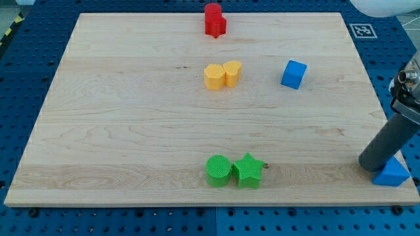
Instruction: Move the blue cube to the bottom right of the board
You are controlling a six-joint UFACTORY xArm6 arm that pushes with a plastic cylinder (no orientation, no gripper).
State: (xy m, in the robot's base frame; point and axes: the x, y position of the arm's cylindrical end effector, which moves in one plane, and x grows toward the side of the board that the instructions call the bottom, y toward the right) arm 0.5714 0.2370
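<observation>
Camera view: my tip (369,165) is set down at the bottom right edge of the pale wooden board (131,131), with nothing held.

Just to the tip's right, touching the dark rod's base, a blue triangular block (394,173) is seen on the board's edge. Well to the tip's left, near the bottom edge, a green cylinder (218,170) and a green star block (248,170) are pressed together. Above and left of the tip, well apart from it, the blue cube (294,74) is found. Further left, two yellow blocks (222,75) are seen touching. Farthest away, at the top edge, red blocks (214,20) are placed.
</observation>
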